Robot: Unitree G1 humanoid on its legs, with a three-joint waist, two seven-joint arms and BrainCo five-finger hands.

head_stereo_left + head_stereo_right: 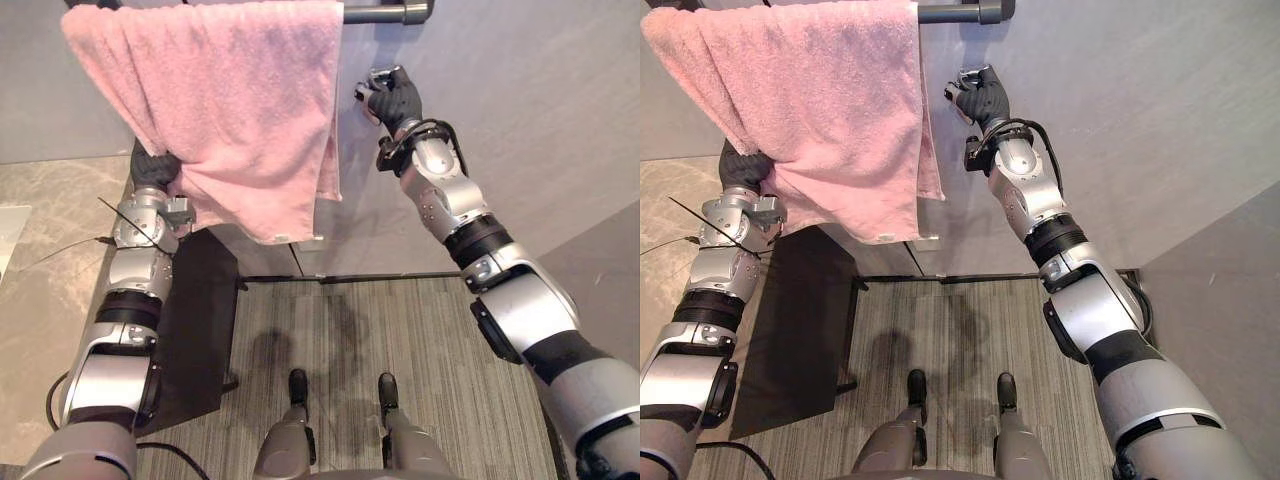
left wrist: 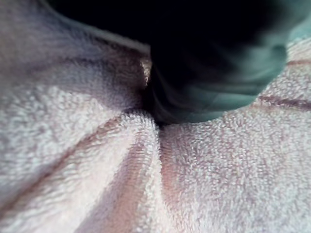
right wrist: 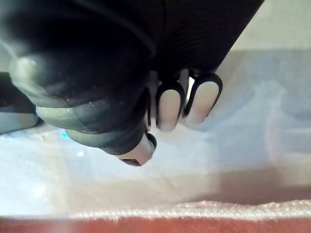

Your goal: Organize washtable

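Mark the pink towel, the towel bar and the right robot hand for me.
pink towel (image 1: 230,90): left eye view, middle of the hanging front face.
towel bar (image 1: 390,13): left eye view, bare end right of the towel.
right robot hand (image 1: 395,98): left eye view, dark back of the hand.

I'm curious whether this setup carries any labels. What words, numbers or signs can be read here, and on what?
No text can be read.
The pink towel, the towel bar and the grey wall show no print.
A small white patch under the towel's lower edge is too small to tell.
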